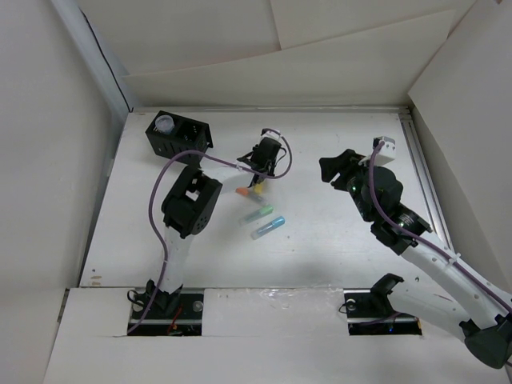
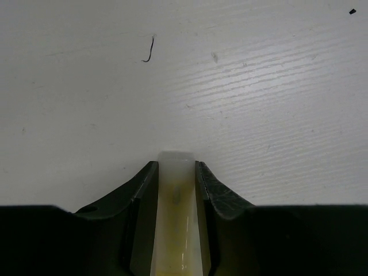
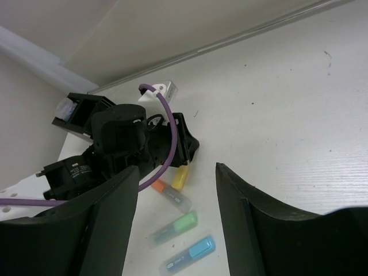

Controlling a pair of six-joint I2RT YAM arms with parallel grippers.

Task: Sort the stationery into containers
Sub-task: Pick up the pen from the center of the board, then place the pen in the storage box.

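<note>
Left tool point(image 2: 176, 168) is clamped on one pale yellow highlighter pen point(image 2: 176, 218), low at the white counter point(image 1: 336, 248). Three more lie just beside it: orange highlighter point(image 1: 241, 193), green highlighter point(image 1: 258, 214), blue highlighter point(image 1: 269, 226). One blue-and-white roll point(image 1: 164, 123) sits in the black mesh organiser box point(image 1: 174, 146) near the far-left corner; its other compartments are too dark to read. Right tool point(image 3: 172, 172) hangs empty, fingers spread, over bare counter at right.
</note>
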